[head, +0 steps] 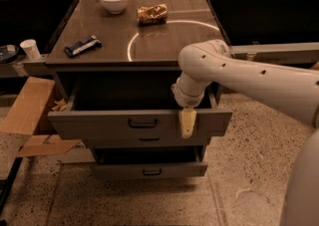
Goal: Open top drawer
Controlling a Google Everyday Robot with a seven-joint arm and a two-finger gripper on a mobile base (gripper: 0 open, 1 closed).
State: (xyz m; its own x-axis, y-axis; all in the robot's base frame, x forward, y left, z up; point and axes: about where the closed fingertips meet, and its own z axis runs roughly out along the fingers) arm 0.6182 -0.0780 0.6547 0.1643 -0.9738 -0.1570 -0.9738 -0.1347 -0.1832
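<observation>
In the camera view, the top drawer, a wide grey metal drawer with a small black rectangular pull handle at its centre, is standing well out from the grey metal cabinet. Its dark interior is showing behind the tall front panel. The robot's white arm is reaching in from the right, and its cream-tipped gripper is hanging over the top edge of that panel, right of the handle, with the tip lying against the panel's outer face. Whether the gripper is clamping the panel or only hooking over it, I cannot tell.

Below, the shallower grey bottom drawer is also sitting slightly out. On the cabinet top a white ceramic bowl, a crumpled brown snack bag and a dark wrapped bar are resting undisturbed.

Judging by the gap, the opening is looking only partly done; what is remaining seems to be more pull.
</observation>
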